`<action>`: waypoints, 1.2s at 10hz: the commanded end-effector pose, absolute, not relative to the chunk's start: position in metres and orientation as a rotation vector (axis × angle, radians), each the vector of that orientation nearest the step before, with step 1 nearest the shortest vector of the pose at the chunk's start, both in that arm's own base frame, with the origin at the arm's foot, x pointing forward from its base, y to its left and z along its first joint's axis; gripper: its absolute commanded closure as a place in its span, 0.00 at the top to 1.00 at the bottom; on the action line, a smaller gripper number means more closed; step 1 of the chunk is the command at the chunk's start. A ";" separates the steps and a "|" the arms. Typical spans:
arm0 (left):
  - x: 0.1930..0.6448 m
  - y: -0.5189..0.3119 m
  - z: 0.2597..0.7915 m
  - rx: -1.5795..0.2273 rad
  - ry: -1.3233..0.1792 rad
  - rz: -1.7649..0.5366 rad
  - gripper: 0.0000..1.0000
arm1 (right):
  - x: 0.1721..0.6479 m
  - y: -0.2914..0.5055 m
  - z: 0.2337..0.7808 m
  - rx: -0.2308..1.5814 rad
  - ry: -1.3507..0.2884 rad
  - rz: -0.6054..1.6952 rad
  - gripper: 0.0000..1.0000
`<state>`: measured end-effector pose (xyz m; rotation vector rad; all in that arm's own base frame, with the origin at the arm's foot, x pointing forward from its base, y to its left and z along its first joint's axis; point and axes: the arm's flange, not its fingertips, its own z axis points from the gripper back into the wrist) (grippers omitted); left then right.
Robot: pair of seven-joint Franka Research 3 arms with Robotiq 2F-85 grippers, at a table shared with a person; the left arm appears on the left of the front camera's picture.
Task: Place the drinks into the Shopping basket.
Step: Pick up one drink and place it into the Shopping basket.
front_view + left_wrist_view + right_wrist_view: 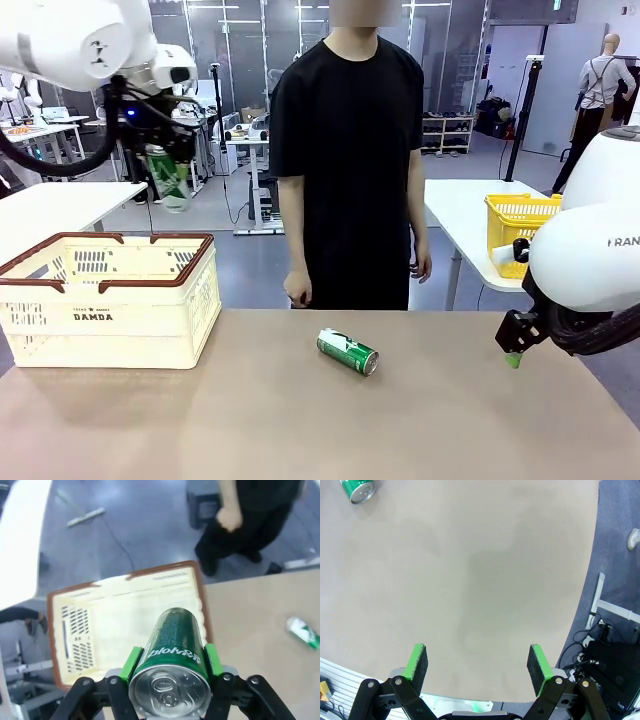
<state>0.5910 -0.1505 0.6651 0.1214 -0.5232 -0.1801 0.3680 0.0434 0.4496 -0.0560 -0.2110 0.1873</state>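
Note:
High above the Shopping basket [110,300], my left gripper [168,165] is shut on a green drink can [168,180]. In the left wrist view that can [172,665] sits between the green pads, with the basket's cream floor [130,615] below it. A second green can [348,351] lies on its side in the middle of the table, also seen as a green can [303,632] and a green can [357,489]. My right gripper [513,350] hovers at the table's right edge; the right wrist view shows this gripper [479,662] open over bare tabletop. The blue and white can is out of view.
A person in a black shirt [350,150] stands at the far side, hands down. A yellow mesh basket [518,230] sits on a white table behind at right. The brown table [300,420] spreads around the lying can.

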 end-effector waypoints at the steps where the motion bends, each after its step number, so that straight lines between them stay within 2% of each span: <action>1: 0.596 -0.117 0.663 0.097 -0.582 -0.077 0.59 | 0.368 0.043 0.451 -0.059 -0.212 0.192 1.00; 7: 0.576 0.013 0.605 0.024 -0.485 0.159 0.59 | 0.368 0.043 0.451 -0.059 -0.212 0.192 1.00; 11: 0.578 0.054 0.583 -0.047 -0.492 0.145 0.59 | 0.368 0.043 0.451 -0.059 -0.212 0.192 1.00; 12: 0.582 0.050 0.585 0.039 -0.445 0.209 0.59 | 0.368 0.043 0.451 -0.059 -0.212 0.192 1.00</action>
